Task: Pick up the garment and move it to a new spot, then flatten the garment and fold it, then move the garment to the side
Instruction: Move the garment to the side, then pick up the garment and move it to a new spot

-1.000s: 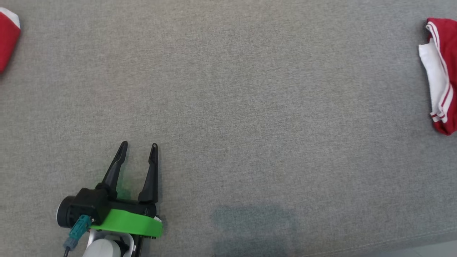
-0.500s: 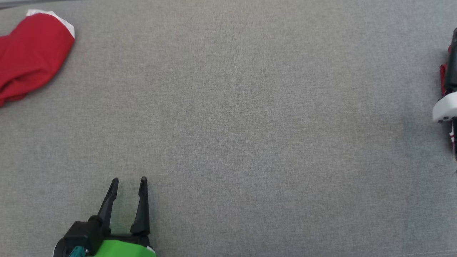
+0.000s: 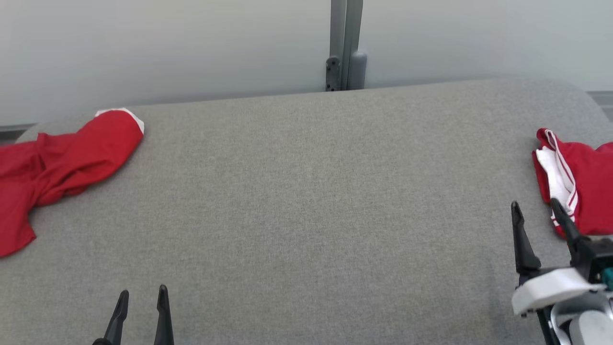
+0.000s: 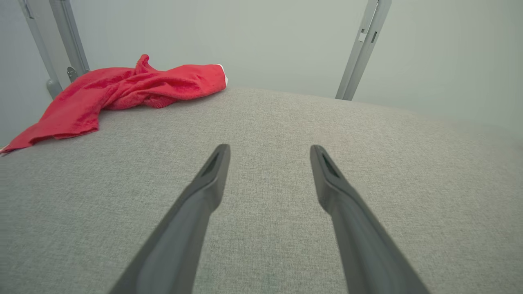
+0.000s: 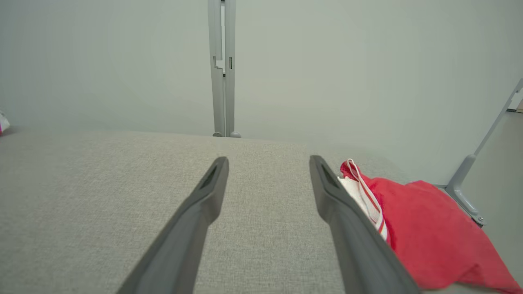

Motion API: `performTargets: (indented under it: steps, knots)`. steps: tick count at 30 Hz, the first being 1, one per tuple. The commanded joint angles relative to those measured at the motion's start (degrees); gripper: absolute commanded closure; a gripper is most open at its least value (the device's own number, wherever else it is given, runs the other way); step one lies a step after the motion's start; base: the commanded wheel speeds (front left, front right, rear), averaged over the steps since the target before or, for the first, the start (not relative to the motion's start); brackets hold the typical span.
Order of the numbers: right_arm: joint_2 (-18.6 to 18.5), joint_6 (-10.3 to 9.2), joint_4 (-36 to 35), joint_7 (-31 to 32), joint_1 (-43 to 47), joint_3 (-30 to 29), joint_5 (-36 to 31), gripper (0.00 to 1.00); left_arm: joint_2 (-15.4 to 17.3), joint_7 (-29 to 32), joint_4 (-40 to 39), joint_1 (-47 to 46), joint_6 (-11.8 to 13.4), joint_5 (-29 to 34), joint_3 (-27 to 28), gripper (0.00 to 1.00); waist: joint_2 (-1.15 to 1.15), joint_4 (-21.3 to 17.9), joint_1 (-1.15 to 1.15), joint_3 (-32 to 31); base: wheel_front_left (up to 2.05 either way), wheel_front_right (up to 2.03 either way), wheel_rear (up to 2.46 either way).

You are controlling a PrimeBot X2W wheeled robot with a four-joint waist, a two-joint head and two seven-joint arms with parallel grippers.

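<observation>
A crumpled red garment (image 3: 62, 163) lies at the far left of the grey fabric table (image 3: 306, 201); it also lies ahead and to the left of the left gripper (image 4: 122, 87). A second red garment with white striped trim (image 3: 582, 172) (image 5: 425, 228) lies bunched at the right edge, just right of the right finger. My left gripper (image 3: 143, 291) is open and empty at the lower left, over bare fabric (image 4: 269, 149). At the lower right, my right gripper (image 3: 535, 203) stands open and empty, beside the striped garment and apart from it (image 5: 269, 160).
A pale wall rises behind the table's far edge. A grey metal post (image 3: 346, 45) stands at the far middle, also seen ahead of the right gripper (image 5: 222, 69). Slanted grey posts (image 4: 361, 49) stand behind the table. The table's corners are rounded.
The whole head view has shifted, so the camera has moved. The right arm, over the striped garment at the right edge half a second ago, now stands back from it, open.
</observation>
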Motion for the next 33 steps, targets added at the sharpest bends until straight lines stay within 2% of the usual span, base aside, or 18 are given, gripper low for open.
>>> performTargets:
  steps: [1,9,23,28,33]
  knots:
    - [1.0,-0.08,-0.9,-0.1,2.0,-0.5,-0.3,0.0,0.1,0.0,0.0,1.1,0.0,0.0,0.4,0.0,0.0,-0.3,0.0,-4.2,0.0,0.0,0.0]
    - [5.7,-0.05,-6.1,-0.2,9.9,-0.7,-2.4,0.0,0.0,0.0,0.3,1.7,0.1,-0.4,1.2,0.0,0.0,-0.7,0.0,-5.3,0.0,0.0,0.0]
    - [7.9,-0.05,-5.3,-0.2,12.5,-0.8,-3.3,0.0,0.0,0.0,0.5,0.7,0.1,-0.4,0.5,0.0,0.0,-0.5,0.0,-5.3,0.0,0.0,0.0]
    - [8.1,-0.05,-5.7,-0.2,12.9,-1.1,-3.1,0.0,0.0,0.0,0.1,0.0,0.1,0.0,0.1,0.0,0.0,3.1,0.0,-5.2,0.0,0.0,0.0]
    - [8.2,-0.05,-5.5,-0.2,13.6,-1.1,-2.5,0.0,0.1,0.0,-0.3,-0.7,0.1,1.0,0.0,0.0,0.0,11.0,0.0,-5.2,0.0,0.0,0.0]
